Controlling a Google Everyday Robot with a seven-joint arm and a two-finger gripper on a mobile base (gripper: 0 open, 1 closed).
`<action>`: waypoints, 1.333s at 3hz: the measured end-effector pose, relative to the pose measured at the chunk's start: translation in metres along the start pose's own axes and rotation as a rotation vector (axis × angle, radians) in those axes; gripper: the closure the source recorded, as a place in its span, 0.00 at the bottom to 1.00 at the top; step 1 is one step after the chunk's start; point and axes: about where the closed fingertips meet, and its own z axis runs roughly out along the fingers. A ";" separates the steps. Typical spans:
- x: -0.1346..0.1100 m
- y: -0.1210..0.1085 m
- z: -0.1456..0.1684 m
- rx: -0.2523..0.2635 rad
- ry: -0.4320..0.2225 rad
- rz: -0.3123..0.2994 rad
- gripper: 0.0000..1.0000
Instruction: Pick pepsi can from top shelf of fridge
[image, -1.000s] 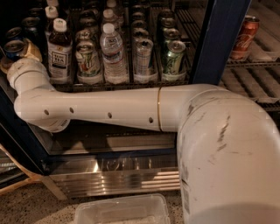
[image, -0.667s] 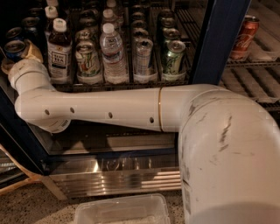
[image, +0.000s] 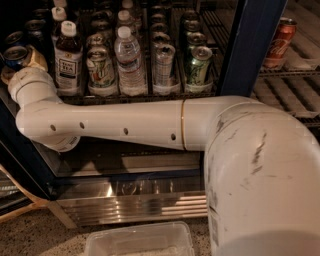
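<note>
Inside the fridge (image: 250, 45), your hand (image: 26, 60) sat at the left end of the top shelf (image: 150, 97), just beside the pepsi can (image: 14, 56). Whether it held the can, I cannot tell. You seemed mid-grasp; the next move called for a firm hold, then a straight withdrawal.

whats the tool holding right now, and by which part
Cannot tell. The tool is at the far left of the top shelf, right beside the pepsi can, but the wrist hides any hold on it.
</note>
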 end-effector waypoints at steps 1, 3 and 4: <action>0.005 -0.001 -0.021 -0.059 -0.006 0.044 1.00; -0.046 0.004 -0.061 -0.145 -0.080 0.038 1.00; -0.067 -0.008 -0.086 -0.178 -0.108 0.019 1.00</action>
